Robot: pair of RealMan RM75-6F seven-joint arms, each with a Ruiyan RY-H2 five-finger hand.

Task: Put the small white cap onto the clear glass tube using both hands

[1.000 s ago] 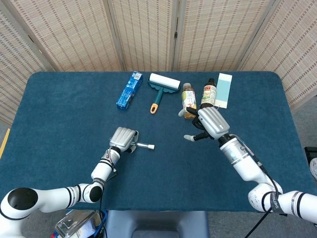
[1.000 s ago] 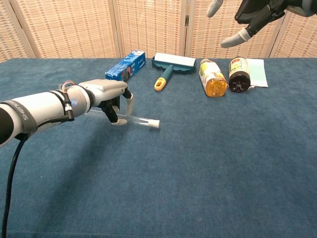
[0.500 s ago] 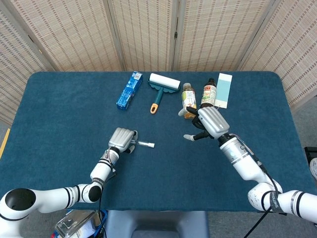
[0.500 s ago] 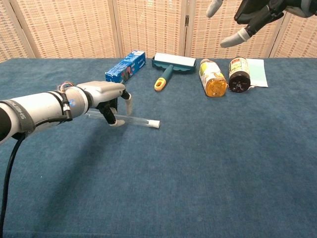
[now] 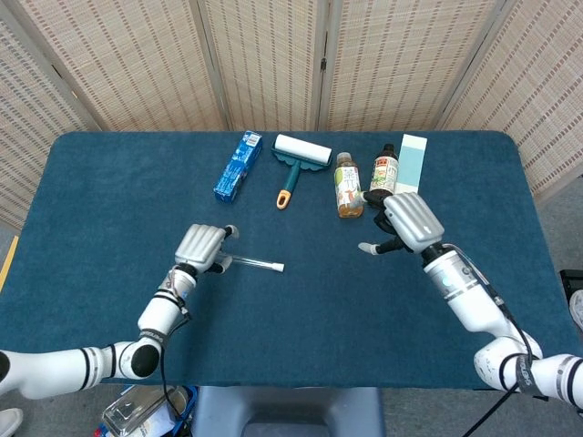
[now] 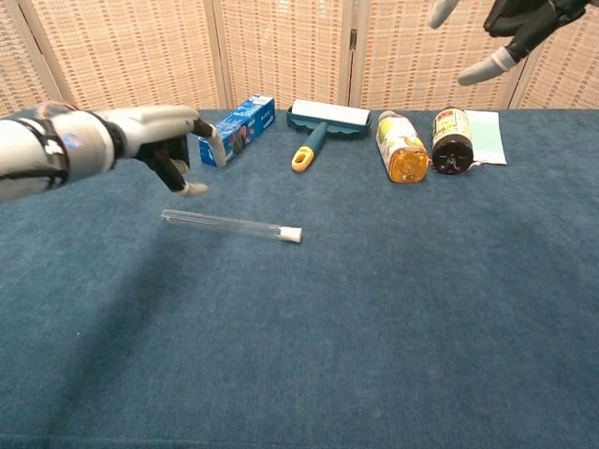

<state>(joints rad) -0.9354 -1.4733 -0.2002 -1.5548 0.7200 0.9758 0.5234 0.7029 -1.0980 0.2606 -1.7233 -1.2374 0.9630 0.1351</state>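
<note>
The clear glass tube (image 6: 225, 224) lies flat on the blue cloth, with the small white cap (image 6: 293, 235) sitting on its right end. In the head view the tube (image 5: 251, 263) and the cap (image 5: 279, 268) lie just right of my left hand (image 5: 202, 246). That hand (image 6: 159, 140) hovers above and left of the tube, its fingers apart and holding nothing. My right hand (image 5: 410, 223) is raised off the table well to the right of the cap. Its fingers (image 6: 487, 67) are spread and empty.
Along the back of the table lie a blue box (image 5: 238, 166), a lint roller (image 5: 296, 159), a yellow-labelled bottle (image 5: 347, 185), a dark bottle (image 5: 384, 173) and a pale card (image 5: 412, 166). A woven folding screen stands behind the table.
My left hand has let go of the tube, lifting up and away to the left. The tube now lies alone on the cloth. My right hand has drifted to the right.
</note>
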